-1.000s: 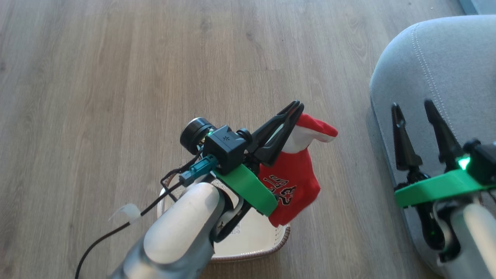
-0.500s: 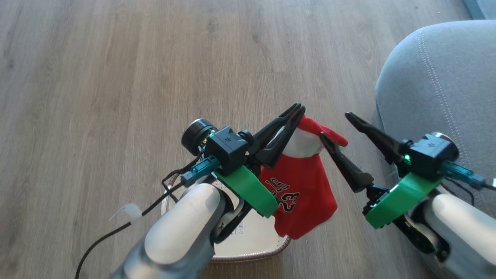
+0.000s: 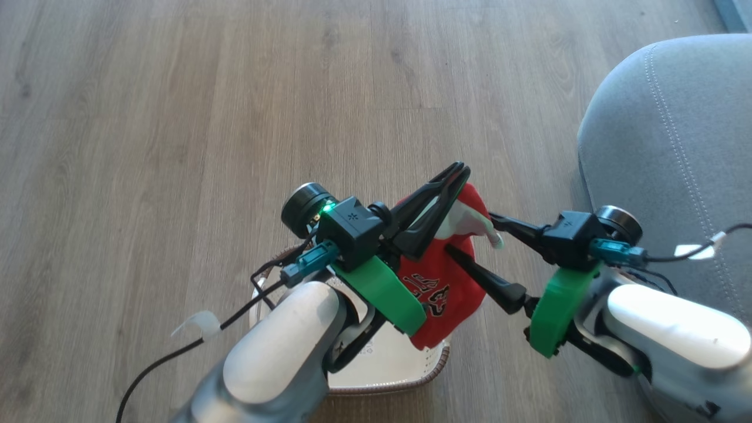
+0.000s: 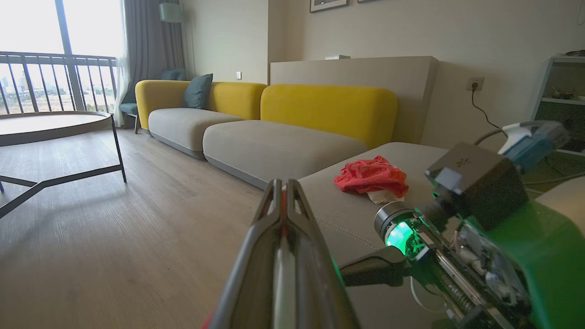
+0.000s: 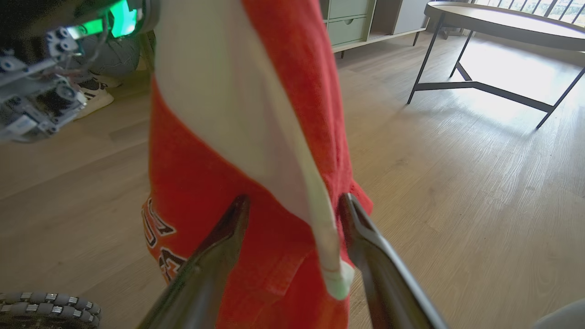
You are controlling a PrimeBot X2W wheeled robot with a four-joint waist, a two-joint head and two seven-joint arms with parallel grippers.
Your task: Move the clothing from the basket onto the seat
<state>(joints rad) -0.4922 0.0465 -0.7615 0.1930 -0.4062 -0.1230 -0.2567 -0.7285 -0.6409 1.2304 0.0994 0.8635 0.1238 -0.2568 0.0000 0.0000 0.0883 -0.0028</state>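
My left gripper (image 3: pixel 462 170) is shut on the top of a red and white piece of clothing (image 3: pixel 447 281) with a dark printed logo, which hangs above the cream basket (image 3: pixel 432 371). In the left wrist view its fingers (image 4: pixel 263 237) are pressed together with a red sliver between them. My right gripper (image 3: pixel 471 234) stands open, one finger on either side of the hanging clothing (image 5: pixel 215 183), close to the fabric. The grey seat (image 3: pixel 675 141) lies to the right. A second red garment (image 4: pixel 371 176) rests on the seat (image 4: pixel 338 214).
Wood floor surrounds the basket. A round table on dark metal legs (image 5: pixel 498 20) stands a little way off. A yellow and grey sofa (image 4: pixel 283 123) runs behind the seat. A pale shoe (image 5: pixel 93 93) shows on the floor past my left wrist.
My right gripper has swung left from above the seat to the hanging clothing and now straddles it, still open. The left gripper keeps its hold; the head view shifted slightly.
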